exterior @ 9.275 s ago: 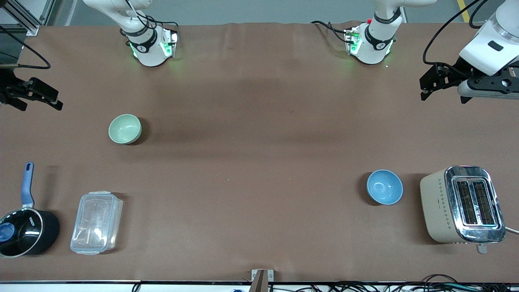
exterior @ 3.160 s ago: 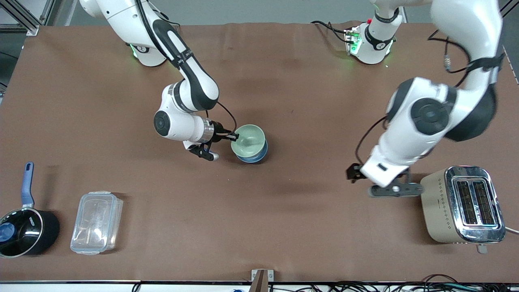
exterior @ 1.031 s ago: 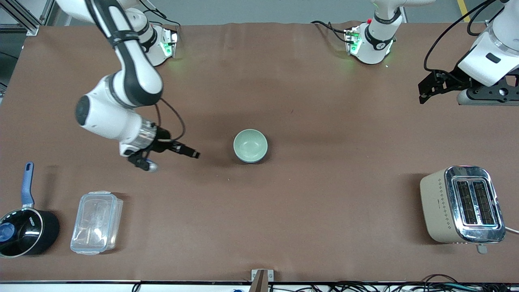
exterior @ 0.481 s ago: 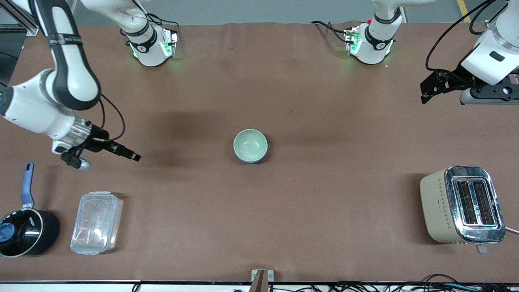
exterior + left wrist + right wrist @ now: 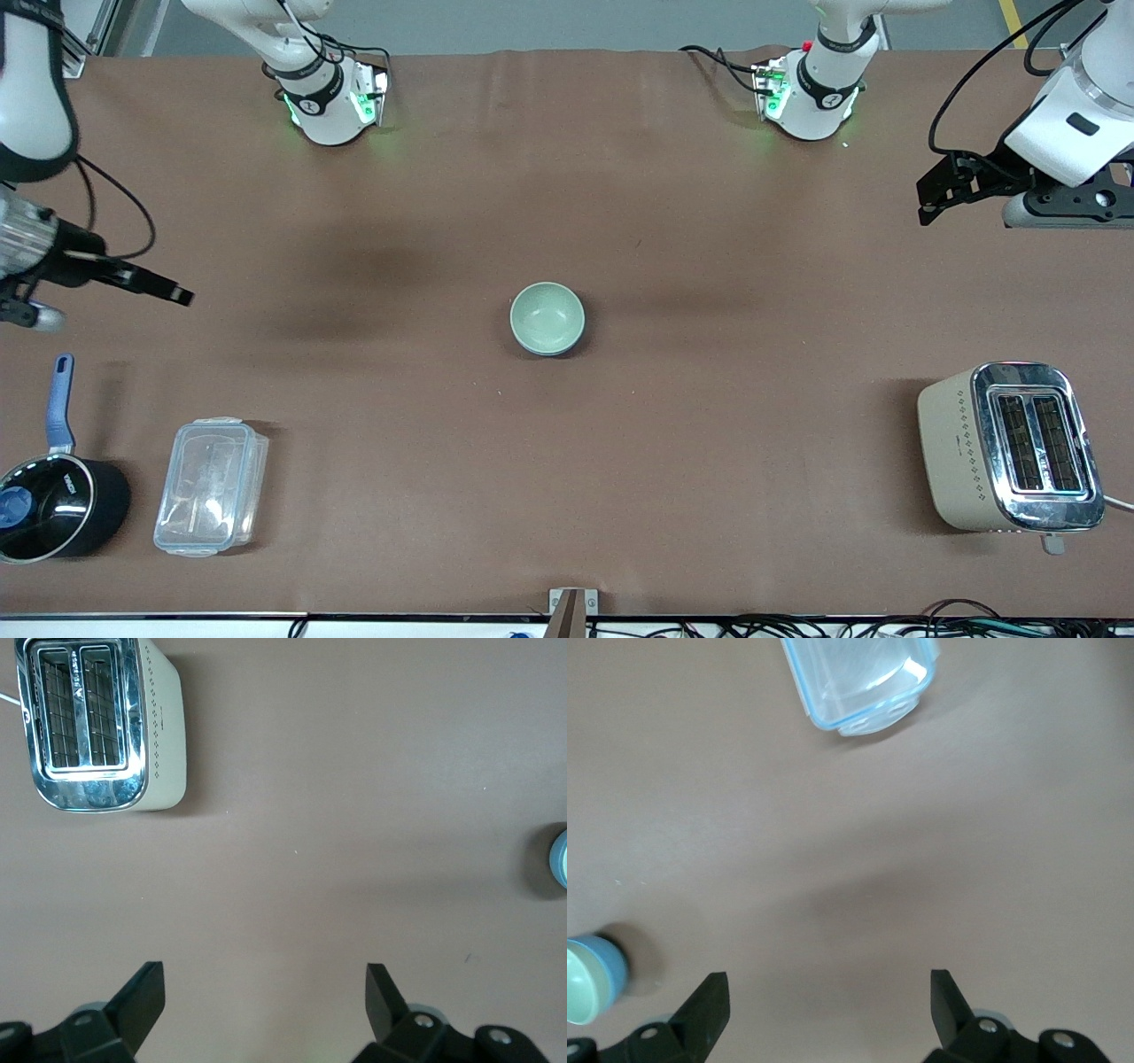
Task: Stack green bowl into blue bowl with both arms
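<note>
I see the green bowl (image 5: 547, 316) sitting nested inside the blue bowl (image 5: 551, 348) mid-table, only a sliver of blue rim showing under it, so I judge the stacking done. My right gripper (image 5: 164, 291) hangs empty over the right arm's end of the table, fingers spread wide in its wrist view (image 5: 824, 1005). My left gripper (image 5: 937, 190) waits over the left arm's end, above the table edge, also wide and empty (image 5: 266, 1001). Next move, I'd say, needs nothing but parking both arms clear of the toaster (image 5: 1010, 447) and the clear container (image 5: 211, 486).
</note>
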